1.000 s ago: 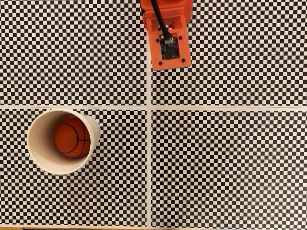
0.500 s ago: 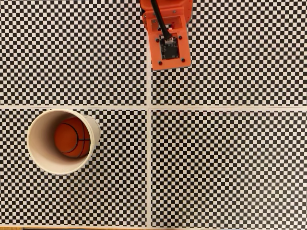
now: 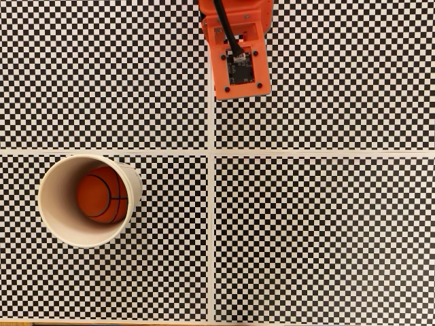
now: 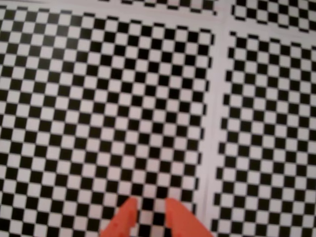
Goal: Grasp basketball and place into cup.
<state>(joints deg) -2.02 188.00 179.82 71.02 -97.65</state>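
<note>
The orange-red basketball (image 3: 102,195) with black seams lies inside the cream paper cup (image 3: 54,178), which stands upright at the left of the fixed view. The arm's orange wrist block (image 3: 239,68) hangs at the top centre, far from the cup. Its fingers are hidden beneath it there. In the wrist view my gripper (image 4: 149,206) shows as two orange fingertips (image 4: 126,215) at the bottom edge, a narrow gap apart, with only checkered surface between them. Cup and ball are out of the wrist view.
A black-and-white checkered mat (image 3: 326,231) covers the table, split into quarters by pale strips (image 3: 211,204). A thin wooden edge runs along the bottom of the fixed view.
</note>
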